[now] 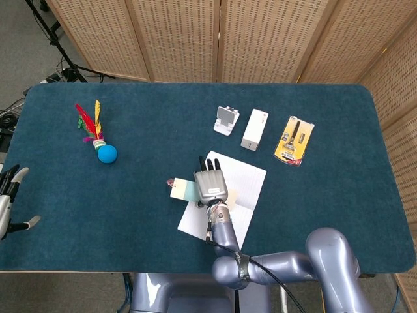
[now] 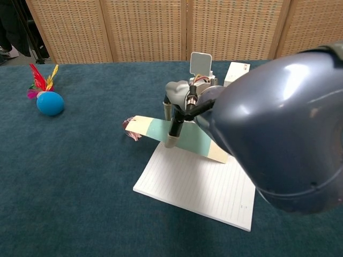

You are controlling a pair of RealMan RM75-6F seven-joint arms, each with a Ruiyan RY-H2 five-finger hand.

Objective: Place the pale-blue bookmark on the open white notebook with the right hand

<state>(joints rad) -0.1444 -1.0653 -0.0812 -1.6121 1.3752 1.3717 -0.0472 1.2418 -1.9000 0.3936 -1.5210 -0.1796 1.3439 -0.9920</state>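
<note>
Bookmark sits pinched in the right hand, low over the white notebook, its tassel end sticking out past the page at nine o'clock. Let go now and it may slide onto the table. Blue ball toy lies far off at ten; nothing blocks

A table covered in dark blue felt fills the room's middle. Woven wicker folding screens stand along its far edge and right side. Grey floor shows beyond the far-left corner.
</note>
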